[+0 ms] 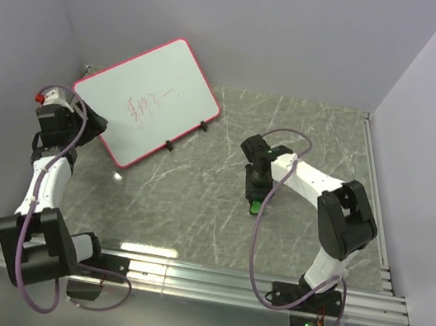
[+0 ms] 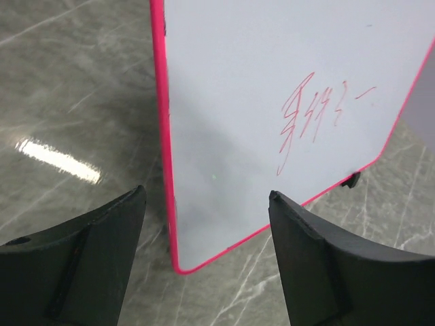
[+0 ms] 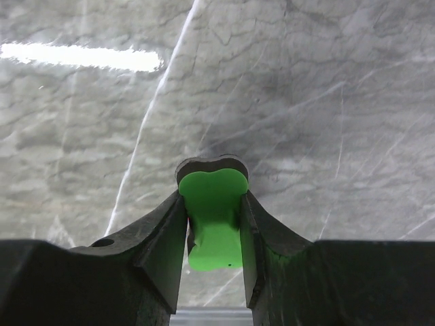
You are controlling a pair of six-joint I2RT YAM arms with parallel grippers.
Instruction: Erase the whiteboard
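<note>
The whiteboard (image 1: 149, 101) sits at the far left of the table (image 1: 193, 209), close to the corner of the walls, and appears propped on its two black clips (image 1: 168, 145). Red scribbles (image 1: 148, 106) mark its middle. The left gripper (image 1: 90, 127) is right at the near corner of the pink rim, fingers (image 2: 102, 238) wide apart, though contact is impossible to judge. Well apart, mid-table, the right gripper (image 1: 255, 196) points down with its fingers clamped on a small green eraser (image 3: 212, 182) just above the marble.
</note>
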